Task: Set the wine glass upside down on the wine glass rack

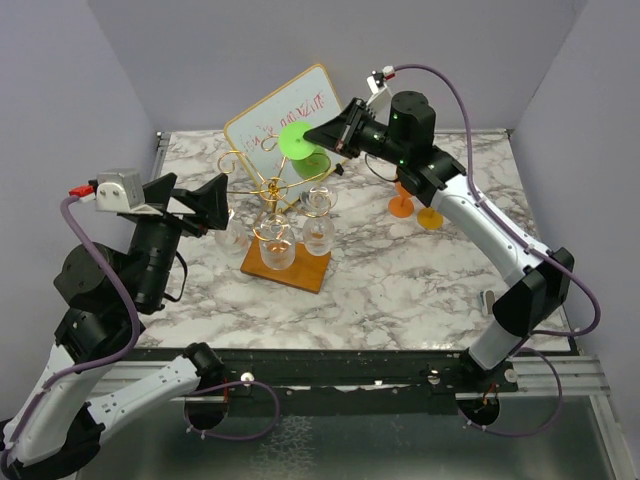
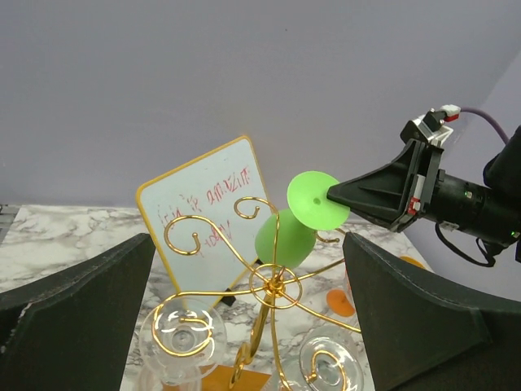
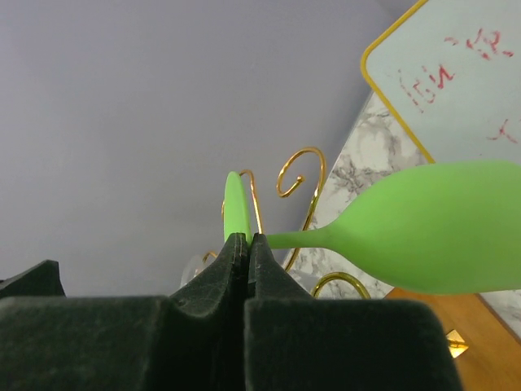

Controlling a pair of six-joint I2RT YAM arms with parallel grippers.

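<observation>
My right gripper [image 1: 314, 133] is shut on the rim of the green wine glass's [image 1: 298, 141] round foot. It holds the glass tilted above the back of the wine glass rack [image 1: 270, 190]. In the right wrist view the foot [image 3: 236, 205] stands edge-on between my shut fingers [image 3: 247, 241]. The stem runs right to the bowl [image 3: 431, 224], beside gold curls [image 3: 301, 173]. The left wrist view shows the green glass [image 2: 285, 236] behind the rack's centre ring [image 2: 275, 285]. My left gripper [image 1: 218, 203] stands open at the rack's left side, with nothing between its fingers [image 2: 81, 309].
Clear glasses [image 1: 276, 243] [image 1: 318, 226] hang upside down on the rack over its wooden base [image 1: 300, 272]. A tilted whiteboard [image 1: 270, 125] with red writing stands behind it. Two orange glasses [image 1: 402, 205] [image 1: 431, 217] sit on the marble table [image 1: 400, 290] at the right.
</observation>
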